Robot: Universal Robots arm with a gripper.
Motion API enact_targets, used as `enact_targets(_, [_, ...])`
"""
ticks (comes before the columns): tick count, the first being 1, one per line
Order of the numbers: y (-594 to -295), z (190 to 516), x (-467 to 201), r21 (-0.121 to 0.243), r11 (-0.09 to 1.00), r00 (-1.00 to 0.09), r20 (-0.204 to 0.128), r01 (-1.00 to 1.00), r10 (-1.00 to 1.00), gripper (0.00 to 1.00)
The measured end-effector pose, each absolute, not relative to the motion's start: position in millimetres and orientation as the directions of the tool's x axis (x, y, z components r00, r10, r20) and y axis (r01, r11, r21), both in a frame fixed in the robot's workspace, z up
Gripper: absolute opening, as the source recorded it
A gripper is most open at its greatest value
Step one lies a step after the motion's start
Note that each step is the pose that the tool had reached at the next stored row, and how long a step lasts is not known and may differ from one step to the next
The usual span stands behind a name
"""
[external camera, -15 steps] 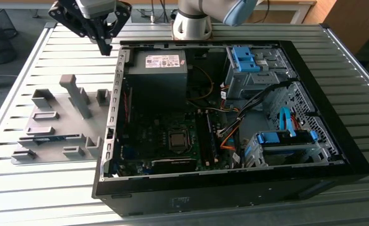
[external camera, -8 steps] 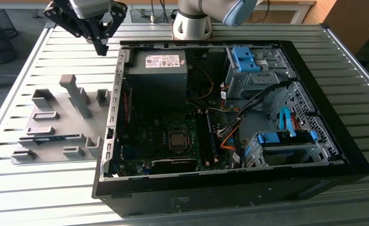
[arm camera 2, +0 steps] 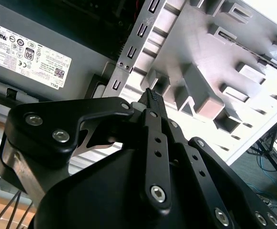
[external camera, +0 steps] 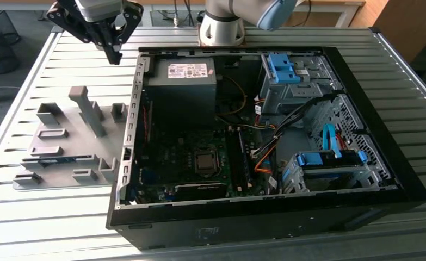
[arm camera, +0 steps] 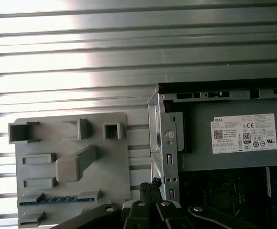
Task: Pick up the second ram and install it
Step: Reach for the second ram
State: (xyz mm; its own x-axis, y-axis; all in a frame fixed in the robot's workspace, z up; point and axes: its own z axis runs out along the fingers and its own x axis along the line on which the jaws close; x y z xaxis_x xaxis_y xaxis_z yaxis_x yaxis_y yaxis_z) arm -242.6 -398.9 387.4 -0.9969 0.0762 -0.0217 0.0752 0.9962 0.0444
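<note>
The second ram (external camera: 56, 159) is a thin blue-green stick lying in a slot near the front edge of the gray fixture plate (external camera: 67, 128), at the exterior view's left. In the first wrist view the ram (arm camera: 57, 199) is a blue strip low on the fixture (arm camera: 71, 143). My gripper (external camera: 114, 56) hangs high above the table past the fixture's far end, beside the computer case's corner, and holds nothing. Its black fingers are pressed together into one tip in both wrist views (arm camera 2: 151, 94) (arm camera: 152, 183).
An open black computer case (external camera: 387, 163) lies on the slatted metal table (external camera: 53, 217), with the power supply (external camera: 182, 81) at the back, the motherboard (external camera: 176, 163) in the middle and blue drive cages (external camera: 321, 160) at the exterior view's right. The arm's base (external camera: 221, 27) stands behind the case.
</note>
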Motion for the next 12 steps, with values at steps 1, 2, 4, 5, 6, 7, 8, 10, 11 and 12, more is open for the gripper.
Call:
enact_targets(1, [-398.9,387.4,-243.3,0.044,0.996,-0.997,-0.022,0.075,0.076,0.1])
enact_targets(2, [-398.9,387.3,-244.0,0.044,0.996,-0.997,-0.022,0.075,0.076,0.1])
enact_targets(4, [-398.9,387.3,-245.5,0.044,0.996,-0.997,-0.022,0.075,0.076,0.1])
enact_targets(5, [-398.9,387.3,-246.1,0.044,0.996,-0.997,-0.022,0.075,0.076,0.1])
enact_targets(6, [-398.9,387.3,-246.4,0.044,0.996,-0.997,-0.022,0.075,0.076,0.1])
enact_targets(7, [-398.9,387.3,-246.5,0.044,0.996,-0.997,-0.022,0.075,0.076,0.1])
enact_targets(8, [-398.9,387.3,-246.7,0.044,0.996,-0.997,-0.022,0.075,0.076,0.1])
enact_targets(10, [-398.9,387.3,-247.2,0.044,0.996,-0.997,-0.022,0.075,0.076,0.1])
enact_targets(11, [-398.9,387.3,-247.3,0.044,0.996,-0.997,-0.022,0.075,0.076,0.1])
enact_targets(12, [-398.9,387.3,-247.6,0.044,0.996,-0.997,-0.022,0.075,0.076,0.1])
